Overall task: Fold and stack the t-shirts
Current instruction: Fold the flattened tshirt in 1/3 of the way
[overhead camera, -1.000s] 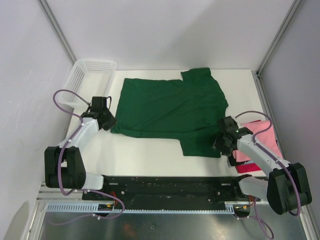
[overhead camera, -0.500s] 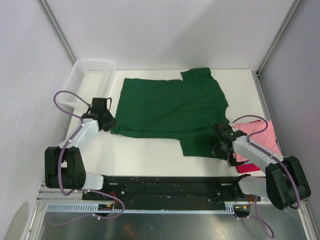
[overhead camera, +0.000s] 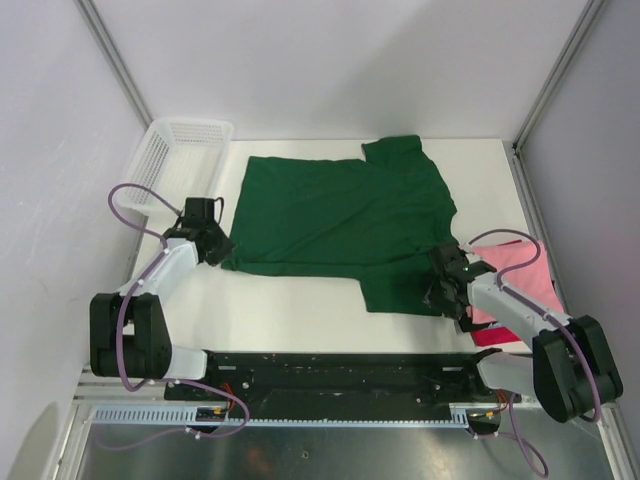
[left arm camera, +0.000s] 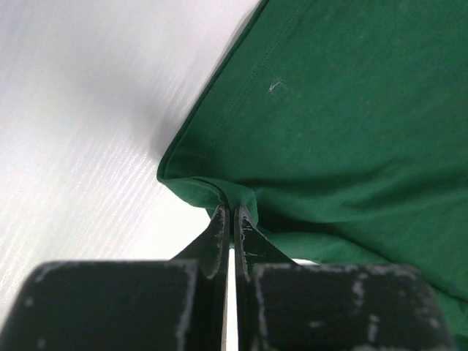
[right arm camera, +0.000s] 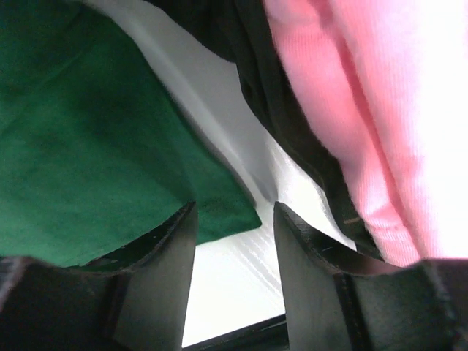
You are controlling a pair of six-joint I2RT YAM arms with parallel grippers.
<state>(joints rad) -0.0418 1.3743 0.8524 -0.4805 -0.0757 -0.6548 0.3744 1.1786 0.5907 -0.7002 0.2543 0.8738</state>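
Note:
The dark green t-shirt (overhead camera: 340,215) lies spread flat across the middle of the table. My left gripper (overhead camera: 218,246) is shut on its near-left corner, and the left wrist view shows the gripper (left arm camera: 232,210) pinching a raised fold of green cloth (left arm camera: 336,110). My right gripper (overhead camera: 438,290) stands open low over the shirt's near-right corner. In the right wrist view the green corner (right arm camera: 88,146) reaches into the gap of the gripper (right arm camera: 234,213), unpinched. The folded pink t-shirt (overhead camera: 520,275) (right arm camera: 387,110) lies just right of it, on a red one (overhead camera: 490,337).
A white mesh basket (overhead camera: 180,150) stands at the back left, beyond my left arm. The pink and red stack sits against the table's right edge. Bare white table (overhead camera: 290,305) shows between the green shirt's near hem and the arm bases.
My right gripper has come a little nearer and lower at the shirt's near-right corner, its jaws a little wider than before and now closing. The left gripper keeps its hold and has not moved.

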